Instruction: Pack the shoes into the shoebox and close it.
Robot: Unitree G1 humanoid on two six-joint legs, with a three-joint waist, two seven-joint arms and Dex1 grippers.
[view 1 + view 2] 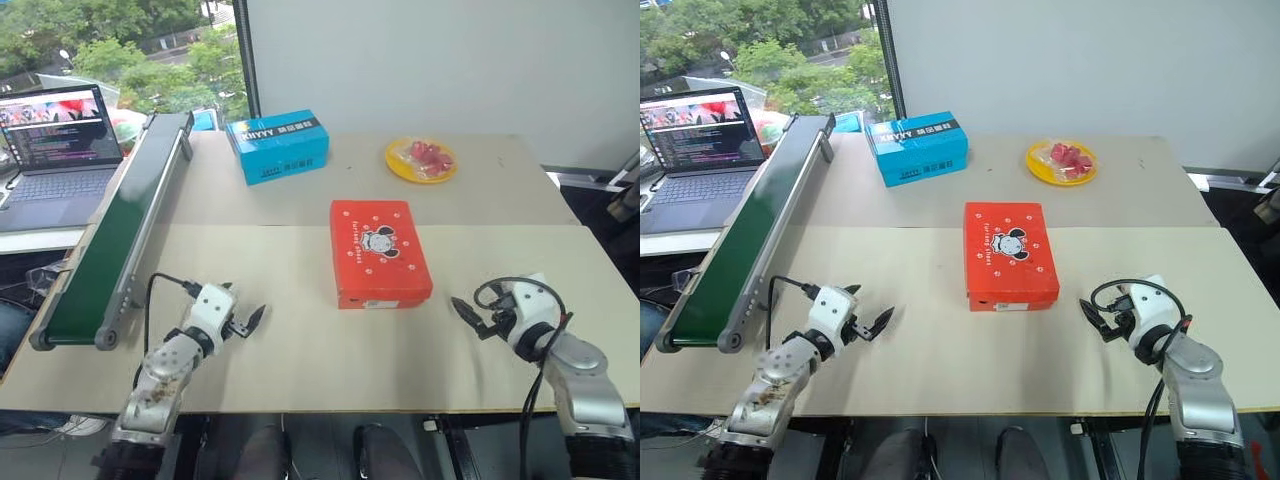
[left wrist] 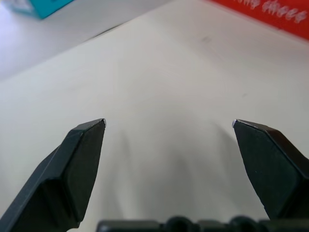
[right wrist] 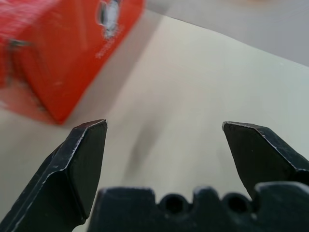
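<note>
The shoebox [image 1: 380, 252] lies closed on the worktop [image 1: 300, 330] between the left gripper [image 1: 250, 322] and right gripper [image 1: 470, 317], both jaws spread, empty.

Both arms are wearing silver-grey metal casings with white wrist housings. A black cable is looping behind each claw, the left gripper [image 1: 247, 322] and the right gripper [image 1: 470, 318]. Each is showing two black, tapering, pointed fingers [image 2: 79, 169].
</note>
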